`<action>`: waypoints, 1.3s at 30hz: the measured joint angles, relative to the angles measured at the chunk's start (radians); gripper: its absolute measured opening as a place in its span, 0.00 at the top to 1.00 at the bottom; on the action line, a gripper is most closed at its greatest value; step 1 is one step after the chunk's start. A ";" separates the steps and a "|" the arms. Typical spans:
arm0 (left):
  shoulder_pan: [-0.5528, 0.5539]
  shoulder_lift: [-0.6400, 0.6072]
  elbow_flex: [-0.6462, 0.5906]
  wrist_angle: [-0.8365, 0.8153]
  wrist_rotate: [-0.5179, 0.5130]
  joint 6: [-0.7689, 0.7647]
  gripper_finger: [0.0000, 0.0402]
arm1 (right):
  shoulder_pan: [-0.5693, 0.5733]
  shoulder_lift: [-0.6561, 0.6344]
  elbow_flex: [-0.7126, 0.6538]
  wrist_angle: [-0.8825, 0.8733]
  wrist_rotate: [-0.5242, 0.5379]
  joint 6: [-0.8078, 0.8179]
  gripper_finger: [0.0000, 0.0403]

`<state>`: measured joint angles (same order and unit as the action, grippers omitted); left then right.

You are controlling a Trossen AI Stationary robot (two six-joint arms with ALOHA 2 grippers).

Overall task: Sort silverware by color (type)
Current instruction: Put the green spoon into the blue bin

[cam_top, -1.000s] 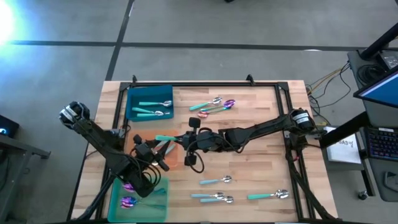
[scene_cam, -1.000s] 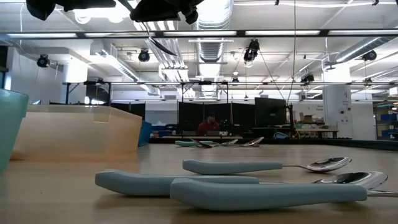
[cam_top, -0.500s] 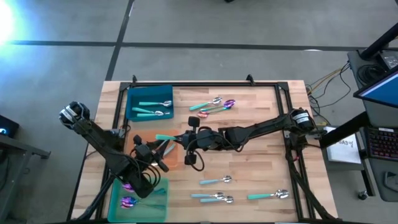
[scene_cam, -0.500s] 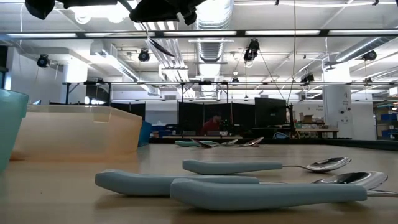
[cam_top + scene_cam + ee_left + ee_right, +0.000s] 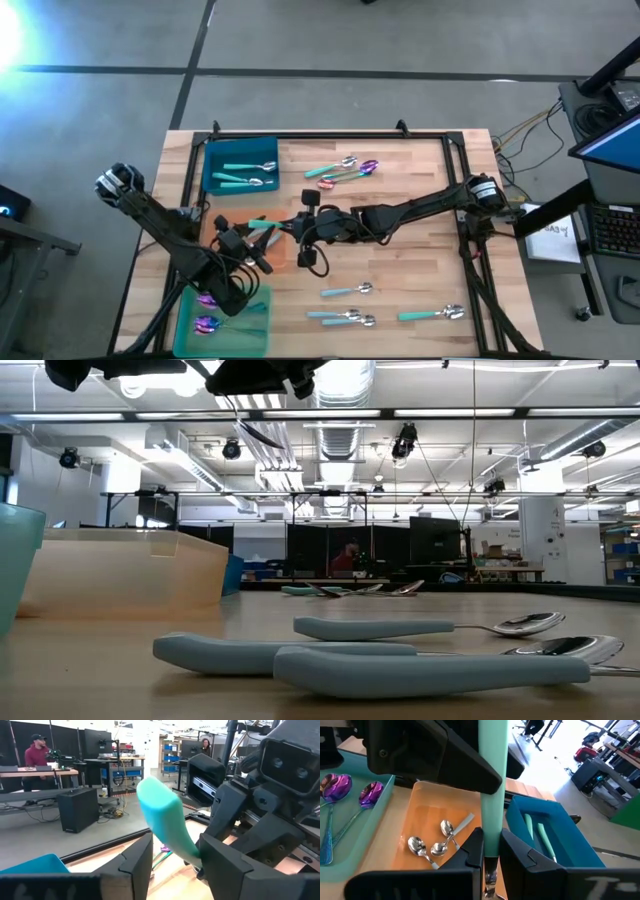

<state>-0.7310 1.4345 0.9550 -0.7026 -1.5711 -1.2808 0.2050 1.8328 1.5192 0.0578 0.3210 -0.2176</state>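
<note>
Teal plastic fills the right gripper (image 5: 491, 842), which is clamped on the handle of a teal-handled spoon (image 5: 493, 770) held above the orange tray (image 5: 417, 810). The left gripper (image 5: 172, 855) straddles the same handle's far end; whether it has hold I cannot tell. Over the last second the handle has tipped slightly between the two arms, which looks like a handover in progress. Pale-handled spoons (image 5: 432, 845) lie in the orange tray, so this one probably belongs in the blue tray (image 5: 560, 827) beside it.
</note>
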 joint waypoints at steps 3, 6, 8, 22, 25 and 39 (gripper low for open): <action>0.000 -0.002 0.000 0.001 0.000 0.020 0.67 | 0.000 0.000 0.000 0.004 -0.004 -0.008 0.94; 0.001 -0.003 0.000 0.004 0.000 0.021 0.76 | 0.000 0.000 0.000 0.008 -0.003 -0.016 0.94; 0.001 -0.003 0.000 0.015 0.003 0.010 0.86 | 0.000 0.001 0.000 0.015 0.000 -0.028 0.94; 0.003 -0.026 0.000 -0.008 -0.003 0.126 0.93 | -0.002 0.002 0.002 0.024 0.059 -0.037 0.85; 0.012 -0.052 -0.003 -0.034 -0.026 0.202 0.94 | 0.006 -0.009 0.002 0.023 0.050 -0.040 0.72; 0.420 -0.222 -0.032 -0.573 0.234 0.234 0.94 | -0.090 -0.075 0.029 -0.383 0.151 0.169 0.57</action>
<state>-0.3112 1.2129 0.9227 -1.2761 -1.3370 -1.0469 0.1150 1.7577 1.5486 -0.3251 0.4724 -0.0487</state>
